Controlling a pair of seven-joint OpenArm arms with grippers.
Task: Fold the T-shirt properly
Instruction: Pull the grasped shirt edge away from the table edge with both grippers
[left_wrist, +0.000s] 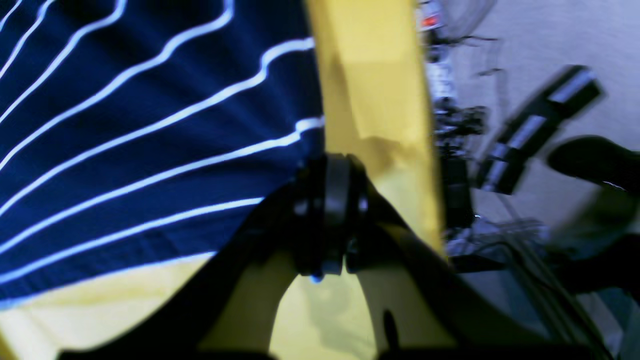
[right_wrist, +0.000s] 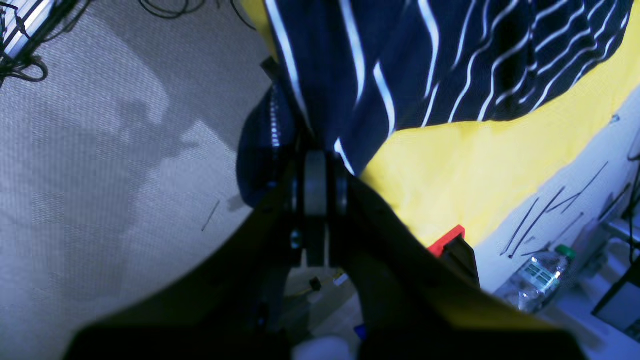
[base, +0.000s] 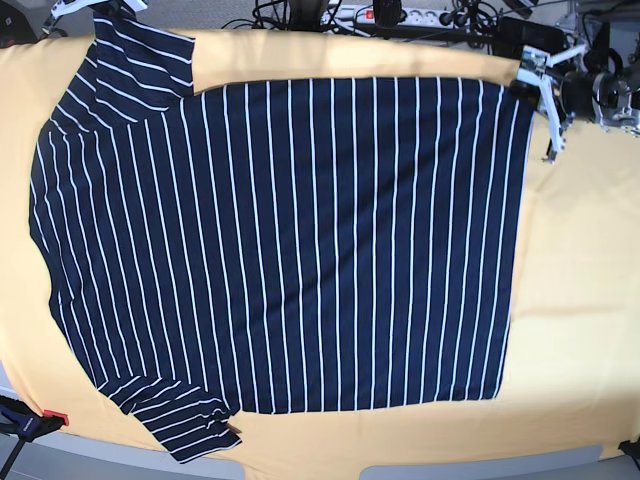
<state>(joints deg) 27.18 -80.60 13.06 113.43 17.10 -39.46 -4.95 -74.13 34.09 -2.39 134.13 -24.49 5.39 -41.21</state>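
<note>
The T-shirt (base: 290, 240), dark navy with thin white stripes, is partly lifted off the yellow table cover (base: 580, 300), collar end to the left and hem to the right. My left gripper (base: 524, 82) is at the hem's far right corner. In the left wrist view its jaws (left_wrist: 330, 210) are shut, pinching the edge of the striped cloth (left_wrist: 125, 140). My right gripper (base: 72, 10) is at the far left sleeve, mostly cut off by the frame edge. In the right wrist view it (right_wrist: 317, 185) is shut on a bunched fold of the shirt (right_wrist: 450, 60).
A power strip (base: 385, 14) and cables lie beyond the table's far edge. A red-tipped clamp (base: 45, 418) sits at the near left corner and also shows in the right wrist view (right_wrist: 447, 239). A water bottle (right_wrist: 537, 275) lies on the floor.
</note>
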